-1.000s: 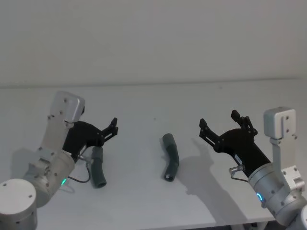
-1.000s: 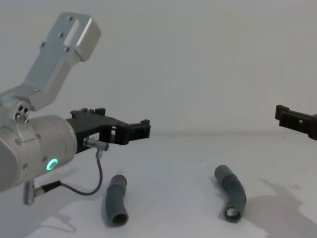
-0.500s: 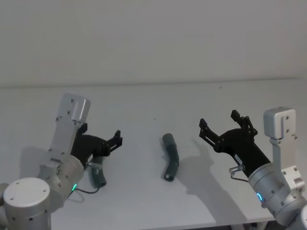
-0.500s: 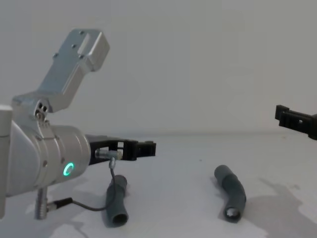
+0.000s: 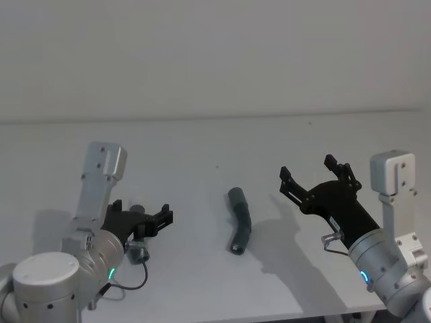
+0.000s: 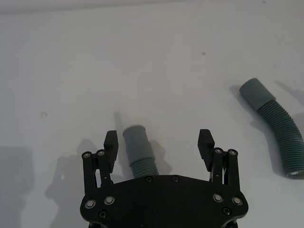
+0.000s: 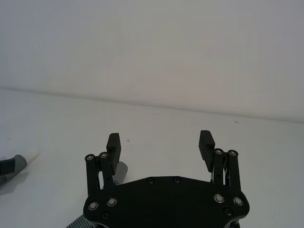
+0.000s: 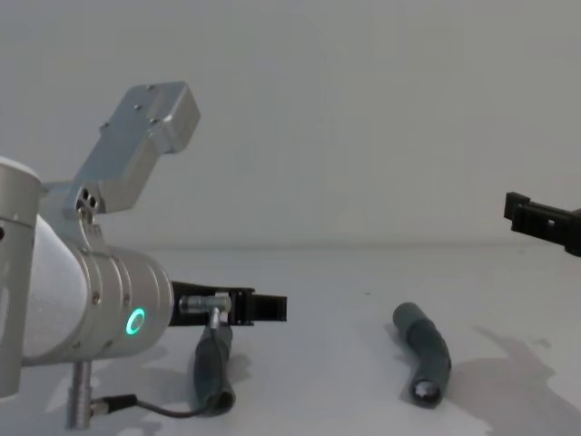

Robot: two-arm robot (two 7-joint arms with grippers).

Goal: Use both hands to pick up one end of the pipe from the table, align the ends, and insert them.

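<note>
the pipe's left piece (image 6: 137,152) lies on the table (image 5: 202,141) between the left gripper's (image 6: 159,142) spread jaws, near one finger; closing could shove it askew. the right gripper (image 5: 307,169), jaws spread, hovers well right of it.

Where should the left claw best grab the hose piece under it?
Probably the ribbed body just behind its smooth cuff, from above: the left hose piece lies flat between the left gripper's open jaws, and the cuff must stay free for joining.
</note>
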